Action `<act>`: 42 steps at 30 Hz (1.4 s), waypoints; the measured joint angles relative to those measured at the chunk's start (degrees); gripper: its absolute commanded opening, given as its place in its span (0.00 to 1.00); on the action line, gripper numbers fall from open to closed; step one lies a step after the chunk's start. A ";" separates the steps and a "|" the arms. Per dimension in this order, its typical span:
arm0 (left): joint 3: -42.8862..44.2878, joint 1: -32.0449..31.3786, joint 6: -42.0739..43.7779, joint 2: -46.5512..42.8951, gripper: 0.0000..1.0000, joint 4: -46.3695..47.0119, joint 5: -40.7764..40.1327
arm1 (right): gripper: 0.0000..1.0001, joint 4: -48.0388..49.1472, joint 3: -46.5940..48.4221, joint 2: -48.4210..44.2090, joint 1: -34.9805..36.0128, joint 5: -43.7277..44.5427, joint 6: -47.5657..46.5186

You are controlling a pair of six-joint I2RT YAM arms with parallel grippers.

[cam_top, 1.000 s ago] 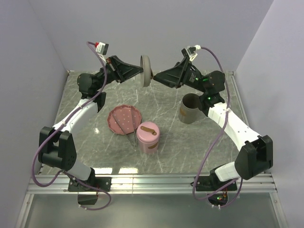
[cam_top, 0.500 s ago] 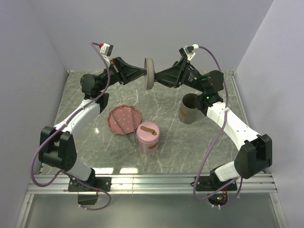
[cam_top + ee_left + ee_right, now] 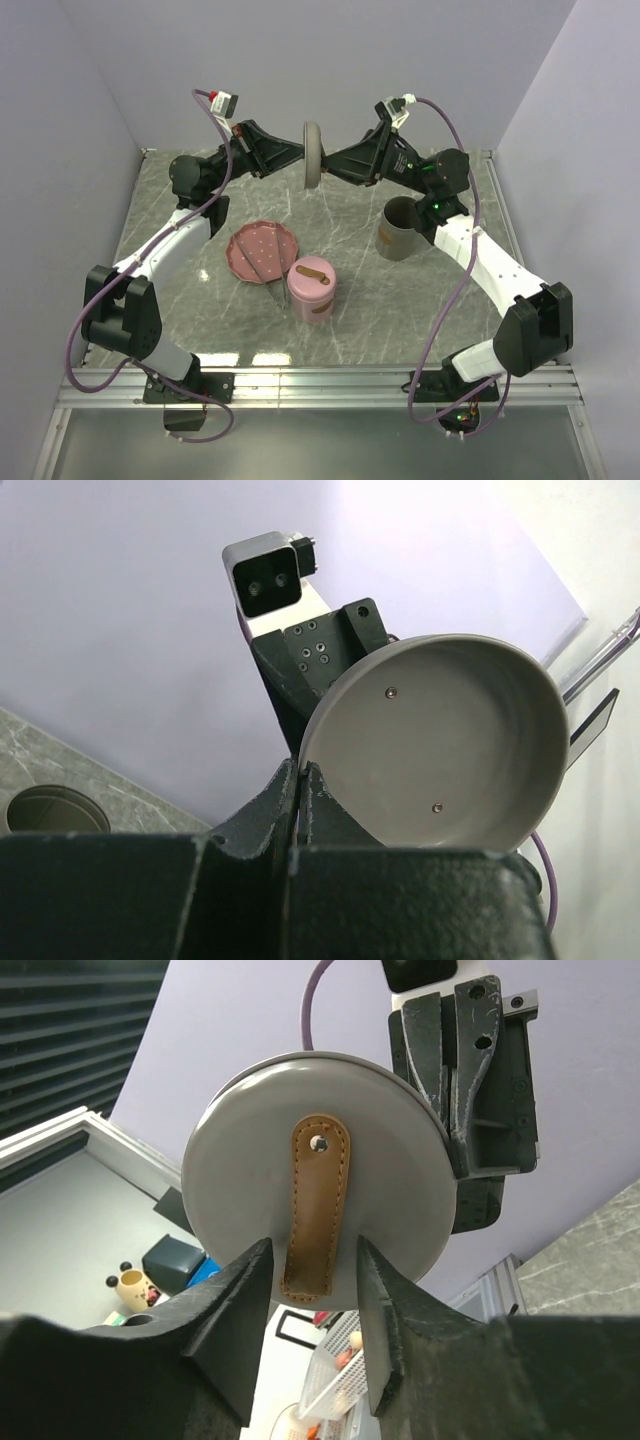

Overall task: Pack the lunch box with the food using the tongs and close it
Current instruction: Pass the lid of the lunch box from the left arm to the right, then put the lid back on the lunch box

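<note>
On the table [image 3: 360,300], a pink plate [image 3: 245,245] sits left of centre in the top view, and the thin tongs [image 3: 272,270] lie across its lower right part. They point down toward a pink box [image 3: 312,295] just beside the plate, which is closed with its own lid. An open grey box [image 3: 400,240] stands at the right of centre, below the right arm. The food is too small to make out.

The grey lid [image 3: 312,155] is high in the upper centre, on its edge, well above the table and apart from both boxes. The left gripper [image 3: 300,780] is clenched on its rim from the left, with the hollow side of the lid facing its camera. The right gripper [image 3: 313,1252] meets the lid from the right. Its fingers [image 3: 250,1290] stand apart on both sides of the brown strap [image 3: 316,1200], and a small gap shows on each side, so it is not yet grasping.

Both arms reach up and inward, almost level, their tips meeting at the lid.
</note>
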 measured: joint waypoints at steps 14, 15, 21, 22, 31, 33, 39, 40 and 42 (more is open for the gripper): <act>-1.70 0.04 1.42 0.00 0.01 -0.42 -0.04 | 0.00 -4.94 0.66 -0.13 0.13 -0.46 -4.42; -1.73 0.07 1.62 0.00 0.05 -0.76 -0.07 | 0.00 -5.97 0.87 -0.22 0.13 -0.50 -5.33; -1.11 0.59 4.66 0.00 0.46 -6.60 0.66 | 0.00 -15.63 3.10 -0.96 -0.79 -1.36 -12.94; -0.85 0.83 5.55 0.00 0.49 -7.78 0.90 | 0.00 -17.38 3.52 -1.18 -1.14 -1.46 -14.38; 1.64 6.86 18.99 -2.51 0.89 -28.61 1.92 | 0.00 -54.55 12.74 -7.04 -5.22 3.56 -49.57; 4.31 7.80 24.72 -3.39 0.92 -37.57 0.98 | 0.00 -64.04 15.98 -7.54 -5.57 6.32 -58.77; 11.26 7.93 38.93 -6.05 0.94 -55.54 -0.39 | 0.00 -88.61 27.91 -4.79 -6.82 17.42 -81.55; 11.26 7.93 40.61 -6.88 0.94 -57.53 -0.46 | 0.00 -91.84 29.88 -3.78 -6.97 19.37 -84.70; 11.26 7.93 42.91 -8.04 0.95 -60.22 -0.42 | 0.00 -98.64 33.68 -1.09 -7.48 23.52 -90.58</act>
